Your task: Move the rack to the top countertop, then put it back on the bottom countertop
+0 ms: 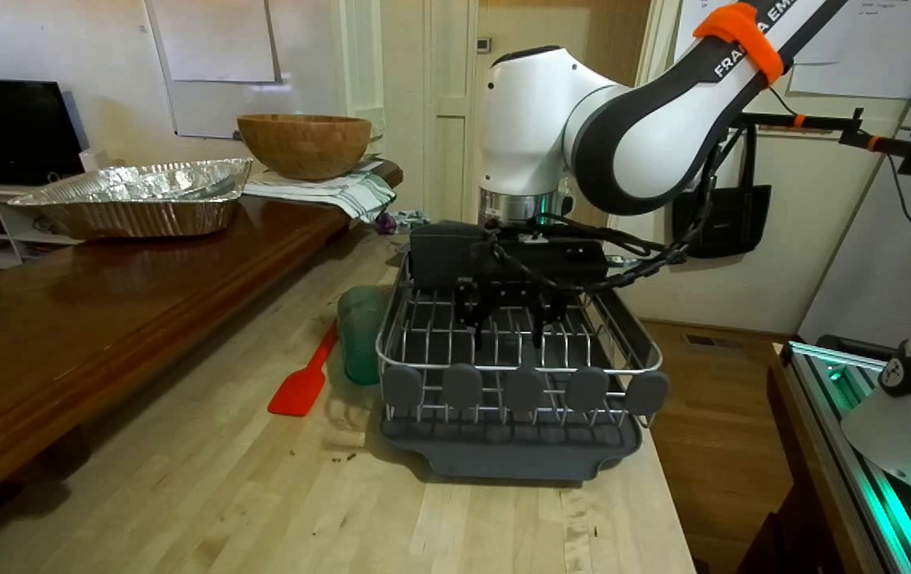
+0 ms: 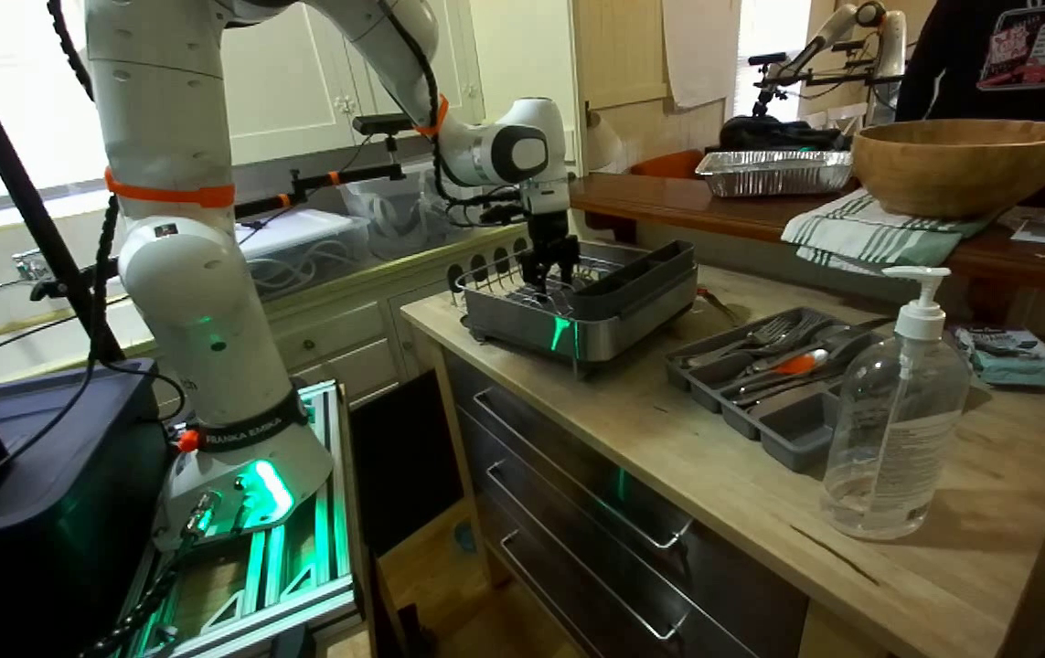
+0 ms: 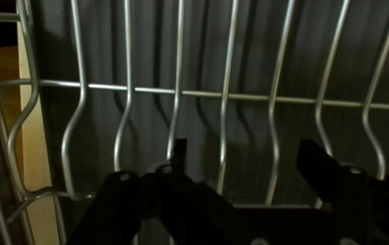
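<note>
Rack (image 1: 524, 389) sat on pale worktop (image 1: 327, 510). My gripper (image 3: 243, 153) stood wide over its wires (image 3: 223, 139), holding nothing. I judged off-centre grab could tilt rack, knocking green cup (image 1: 361, 335) close beside it.

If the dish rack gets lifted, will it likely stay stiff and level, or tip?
The rack probably stays stiff, as its metal wires form a joined frame. It may tip if the pincer lifts off-centre, since a holder sits along one side. The grey tray might shift, since it seems a separate piece beneath the wires.
</note>
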Tool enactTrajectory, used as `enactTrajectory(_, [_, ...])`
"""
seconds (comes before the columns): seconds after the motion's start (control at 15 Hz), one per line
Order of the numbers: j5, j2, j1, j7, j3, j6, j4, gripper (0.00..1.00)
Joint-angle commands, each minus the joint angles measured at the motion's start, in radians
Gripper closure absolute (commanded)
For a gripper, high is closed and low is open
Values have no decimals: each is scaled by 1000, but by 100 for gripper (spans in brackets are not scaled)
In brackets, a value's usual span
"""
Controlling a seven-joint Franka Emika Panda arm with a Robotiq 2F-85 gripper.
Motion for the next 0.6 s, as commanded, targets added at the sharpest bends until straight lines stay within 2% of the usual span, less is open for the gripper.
enactTrajectory(0.0, [-17, -34, 15, -39, 1, -42, 6, 4])
enactTrajectory(0.07, [-21, -31, 17, -38, 0, -43, 9, 4])
enactTrajectory(0.13, [-26, -28, 18, -32, -4, -47, 11, 39])
enactTrajectory(0.2, [-36, -29, 20, -21, -8, -42, 10, 41])
enactTrajectory(0.27, [-37, -34, 18, -31, -7, -41, 12, 47])
enactTrajectory(0.53, [-59, -68, 18, -27, -2, -68, 10, 81])
